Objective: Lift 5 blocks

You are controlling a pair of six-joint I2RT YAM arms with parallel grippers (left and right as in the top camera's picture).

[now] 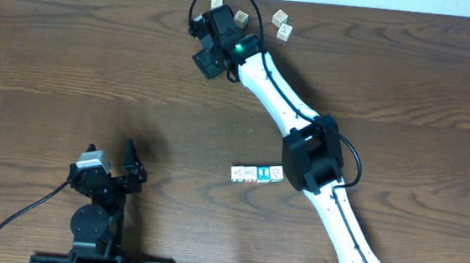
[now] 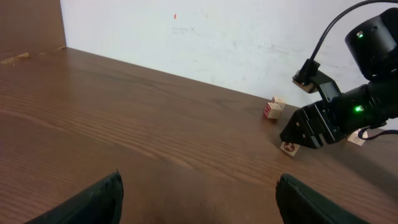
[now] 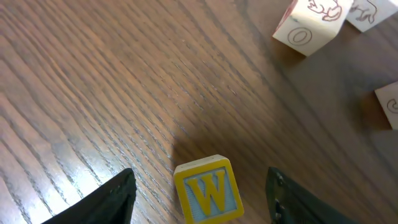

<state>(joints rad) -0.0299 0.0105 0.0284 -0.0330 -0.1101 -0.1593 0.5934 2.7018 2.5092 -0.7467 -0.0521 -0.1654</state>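
A block with a yellow frame and a "W" on pale blue lies on the table between my right gripper's open fingers, touching neither. From the left wrist view it is the small cube under the right gripper. Overhead, the right gripper covers it at the table's far edge. More pale blocks lie nearby. A short row of blocks, one blue-faced, sits mid-table. My left gripper stands open and empty near the front left.
The right arm's elbow hangs over the right end of the row. A white wall runs along the table's far edge, just behind the far blocks. Two pale blocks lie ahead of the right gripper.
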